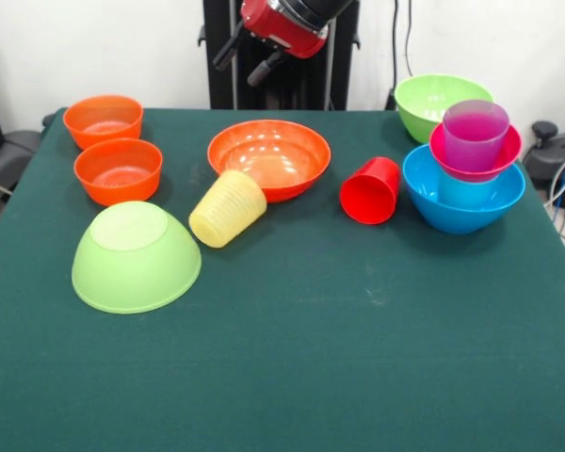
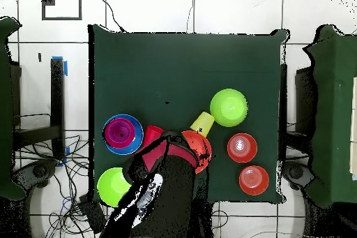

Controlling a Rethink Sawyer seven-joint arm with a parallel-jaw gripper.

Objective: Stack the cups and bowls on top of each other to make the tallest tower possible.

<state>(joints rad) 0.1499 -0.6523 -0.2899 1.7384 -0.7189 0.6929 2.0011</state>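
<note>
My gripper (image 1: 249,56) hangs high above the table's far edge, behind the wide orange bowl (image 1: 268,155), and holds nothing that I can see. The stack on the right is a blue bowl (image 1: 463,205), a light blue cup inside it, a magenta bowl (image 1: 455,162) and a purple cup (image 1: 475,134) on top. A red cup (image 1: 371,190) and a yellow cup (image 1: 228,208) lie on their sides. One lime green bowl (image 1: 136,255) is upside down. Another lime green bowl (image 1: 440,102) stands upright. Two small orange bowls (image 1: 102,120) (image 1: 119,169) sit at the left.
From above, the red and black arm (image 2: 167,172) covers part of the wide orange bowl (image 2: 203,149). The blue bowl (image 2: 107,125) stack sits near the table's right edge, next to the red cup (image 2: 152,136). Green cloth covers the table (image 1: 358,358).
</note>
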